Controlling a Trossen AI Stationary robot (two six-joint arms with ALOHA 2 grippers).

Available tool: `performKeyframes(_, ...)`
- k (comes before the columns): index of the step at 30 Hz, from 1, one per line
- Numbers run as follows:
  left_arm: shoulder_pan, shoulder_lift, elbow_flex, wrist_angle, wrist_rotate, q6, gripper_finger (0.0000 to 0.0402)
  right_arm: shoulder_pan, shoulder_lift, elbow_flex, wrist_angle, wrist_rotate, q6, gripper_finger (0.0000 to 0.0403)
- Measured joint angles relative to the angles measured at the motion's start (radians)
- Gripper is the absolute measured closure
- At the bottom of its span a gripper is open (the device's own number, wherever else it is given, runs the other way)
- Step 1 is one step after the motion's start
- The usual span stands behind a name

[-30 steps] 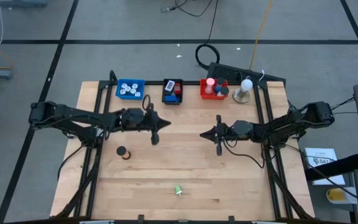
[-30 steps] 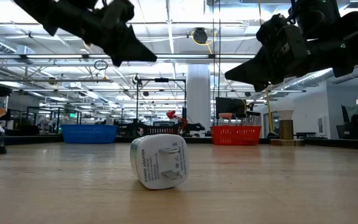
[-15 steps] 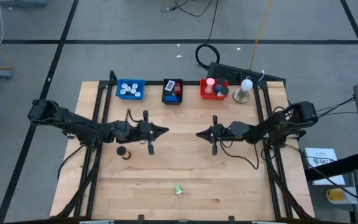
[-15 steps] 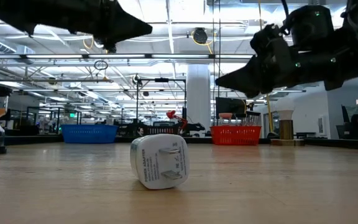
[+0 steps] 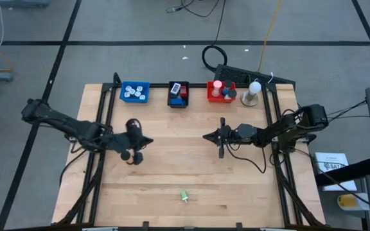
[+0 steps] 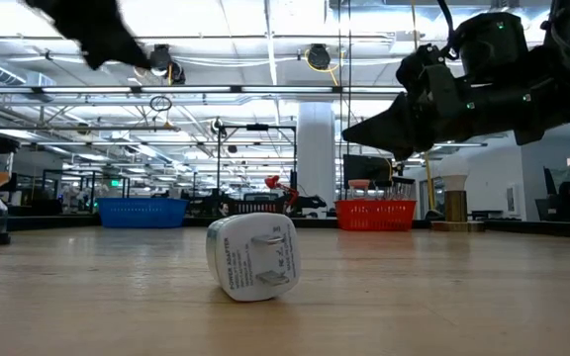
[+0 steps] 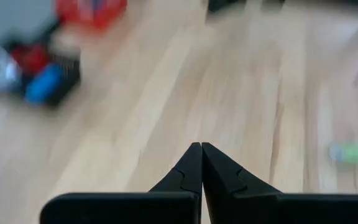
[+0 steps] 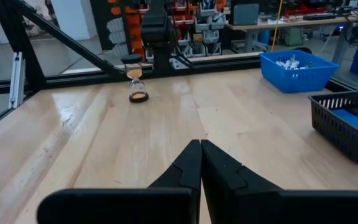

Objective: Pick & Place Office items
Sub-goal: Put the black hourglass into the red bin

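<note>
Wooden desk (image 5: pixel 191 173) carries everything, and both my arms hang above its middle band. My left end effector (image 5: pixel 148 142) hovers over the left half, just beside the hourglass (image 5: pixel 129 158), with its fingers pressed together on nothing; the left wrist view shows the two tips meeting. My right end effector (image 5: pixel 206 136) hovers right of centre, pointing toward the left one, also closed and empty.

Along the far edge stand three trays. The blue tray (image 5: pixel 134 92) holds small white pieces. Right of it, the black tray (image 5: pixel 178 94) holds a blue item and a red one. The red tray (image 5: pixel 221 92) holds a pink cylinder and a dark one, and the white stand (image 5: pixel 254 92) sits just right of it.

Near the front edge, well apart from both arms, lies the white plug adapter (image 6: pixel 253 256) on its side, its green face up in the high view.
</note>
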Motion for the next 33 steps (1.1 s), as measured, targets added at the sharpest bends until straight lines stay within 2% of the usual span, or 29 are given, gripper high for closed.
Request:
performKeyframes(4, -0.062, 0.026, 0.120, -0.310, 0.005, -0.225, 0.0382, 0.000, 0.000, 0.000, -0.008, 0.000, 0.000, 0.0403)
performKeyframes(7, -0.092, 0.062, 0.189, -0.511, 0.022, -0.369, 0.0336, 0.000, 0.000, 0.000, -0.008, 0.000, 0.000, 0.0403)
performKeyframes(11, -0.116, 0.112, 0.225, -0.672, 0.092, -0.537, 0.0260, 0.000, 0.000, 0.000, -0.009, 0.000, 0.000, 0.0403)
performKeyframes(14, -0.127, 0.151, 0.225, -0.710, 0.170, -0.631, 0.0202, 0.000, 0.000, 0.000, -0.012, 0.000, 0.000, 0.0403)
performKeyframes(18, -0.136, 0.213, 0.225, -0.710, 0.268, -0.657, 0.0125, 0.000, 0.000, 0.000, -0.023, 0.000, 0.001, 0.0403)
performKeyframes(23, -0.140, 0.282, 0.225, -0.723, 0.351, -0.724, 0.0050, 0.000, 0.000, 0.000, -0.023, 0.000, 0.001, 0.0403)
performKeyframes(27, -0.143, 0.320, 0.225, -0.777, 0.405, -0.770, 0.0020, 0.000, 0.000, 0.000, -0.023, 0.000, 0.001, 0.0403)
performKeyframes(33, -0.144, 0.336, 0.225, -0.805, 0.404, -0.775, 0.0011, 0.000, 0.000, 0.000, -0.023, 0.000, 0.001, 0.0403)
